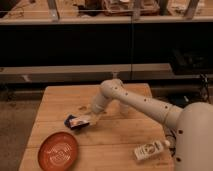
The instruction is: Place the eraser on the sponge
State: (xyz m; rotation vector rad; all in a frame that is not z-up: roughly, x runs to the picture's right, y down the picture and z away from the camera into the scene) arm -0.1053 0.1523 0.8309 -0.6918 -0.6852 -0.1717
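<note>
Eraser (pixel 81 120) pinched in my gripper (pixel 91 118), over the sponge (pixel 70 121), I see only its blue left edge

Matt wood table (pixel 120 142) beneath smooth tool (pixel 92 116)

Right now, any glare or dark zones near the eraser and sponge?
Camera view: warm, dim light, with no glare on the eraser or on the dark sponge at its left. The gripper is at the eraser's right end. Camera view: the background behind the table is near black, and the white arm and bottle are brightest.
</note>
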